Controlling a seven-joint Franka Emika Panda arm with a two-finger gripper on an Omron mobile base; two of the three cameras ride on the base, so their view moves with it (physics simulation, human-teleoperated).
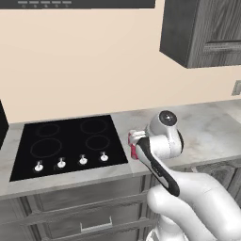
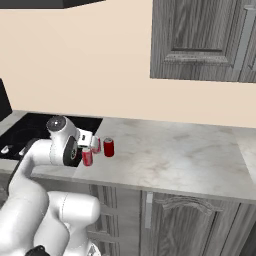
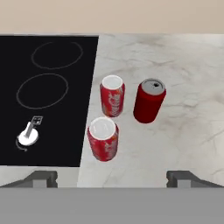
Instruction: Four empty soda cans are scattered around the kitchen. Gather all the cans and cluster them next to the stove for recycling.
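Taking the stove (image 3: 48, 96) as the landmark, the claw (image 3: 113, 179) hangs nearest the camera, above the front strip of the bench (image 3: 175, 131) just right of the stove's right front corner; its two dark fingertips (image 3: 43, 178) stand wide apart with nothing between them. Just beyond it, three soda cans stand upright on the bench close to the stove's right edge. The nearest can (image 3: 103, 138) sits just beside that edge, level with the stove's front knob (image 3: 28, 136). The second can (image 3: 112, 96) stands a little farther back, also just beside the stove's edge, level with the nearer ring burner. The third can (image 3: 148, 100), plain red with a grey top, stands to the right of the second, farther from the stove, near the other two but touching neither. In the right base view three cans (image 2: 108, 147) show beside the arm's wrist, right of the stove (image 2: 20, 131). In the left base view the stove (image 1: 66, 141) lies left of the arm, with four white knobs along its front and four faint rings behind them. Beyond the stove rises the cream wall (image 1: 94, 56), with a dark grey cabinet (image 1: 202, 33) hanging up and to the right of the stove
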